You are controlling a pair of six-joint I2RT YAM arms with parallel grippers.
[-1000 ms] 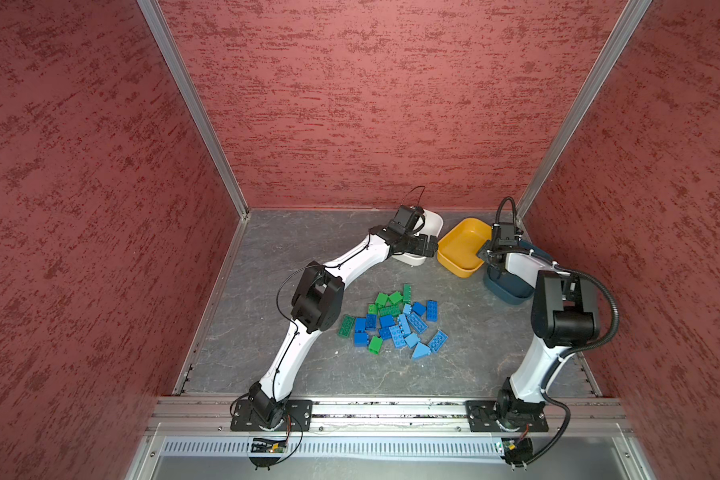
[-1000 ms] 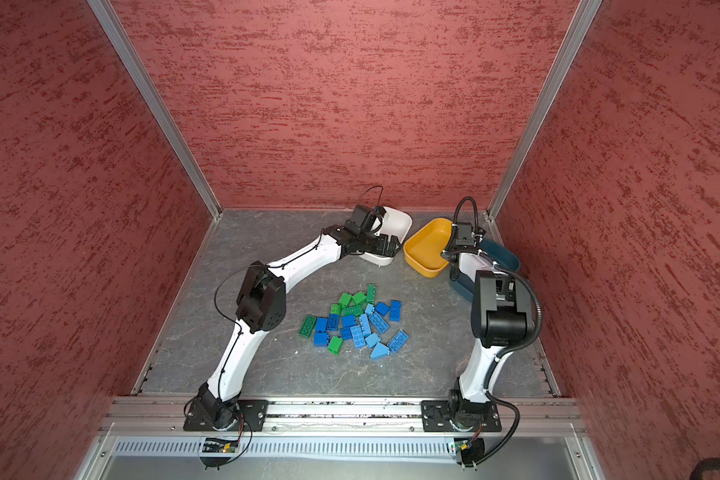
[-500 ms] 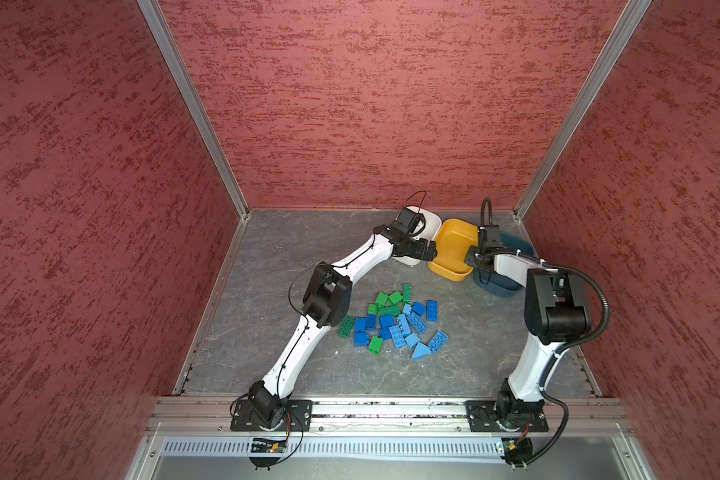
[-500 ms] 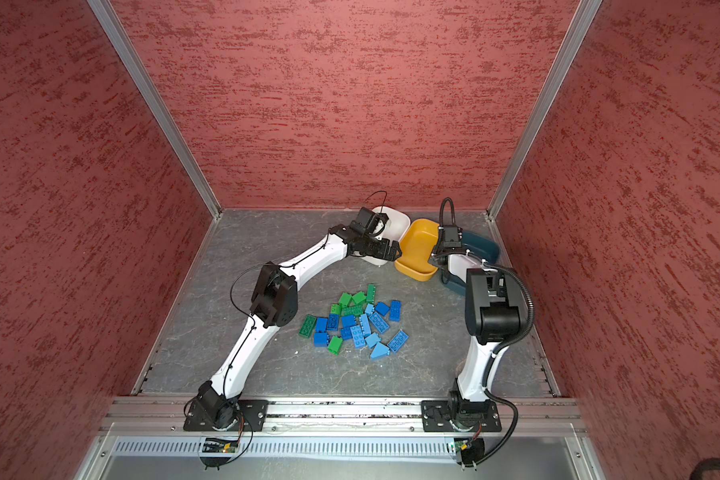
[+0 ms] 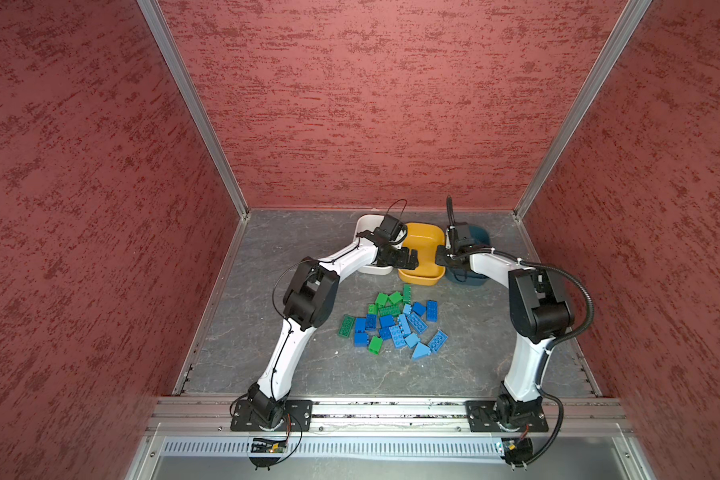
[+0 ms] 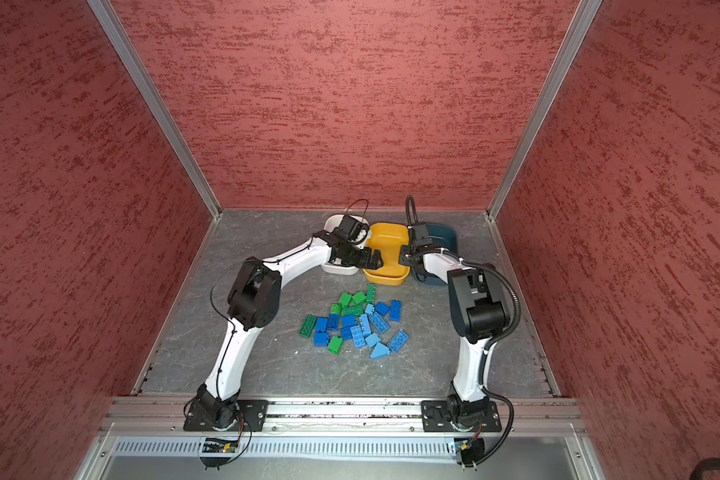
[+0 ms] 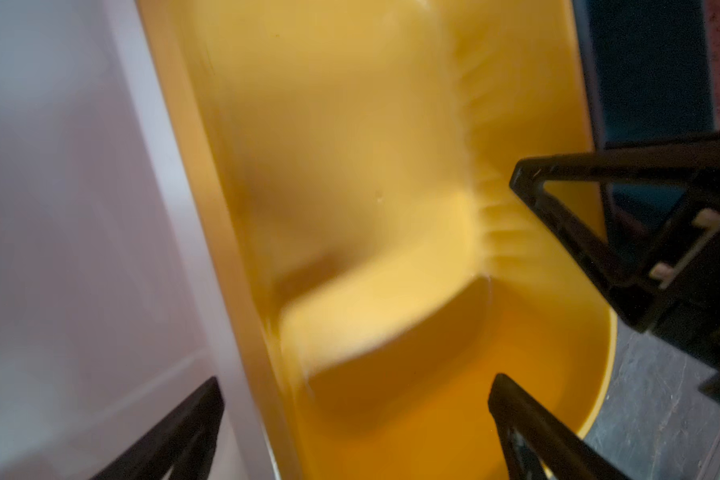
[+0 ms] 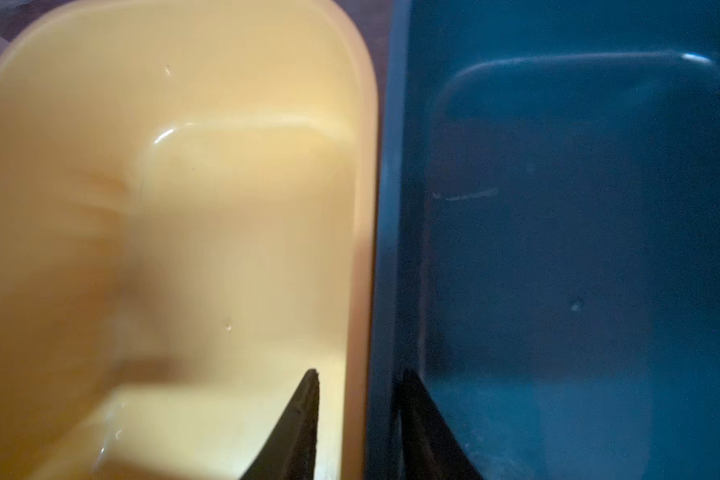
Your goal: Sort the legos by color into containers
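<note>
Inside a booth of red walls (image 5: 350,104), a grey desk (image 5: 267,332) carries three tubs in a tight row near its far edge: a white tub (image 5: 366,224), a yellow tub (image 5: 427,241) in the middle, and a teal tub (image 5: 481,240). The left pincer (image 5: 412,259) gapes wide, holding nothing, astride the rims where white meets yellow. The right pincer (image 5: 439,259) is drawn narrow on the touching walls of yellow and teal, one finger inside each. The legos (image 5: 395,322), green, dark blue and light blue, lie heaped mid-desk, just in front of the tubs.
</note>
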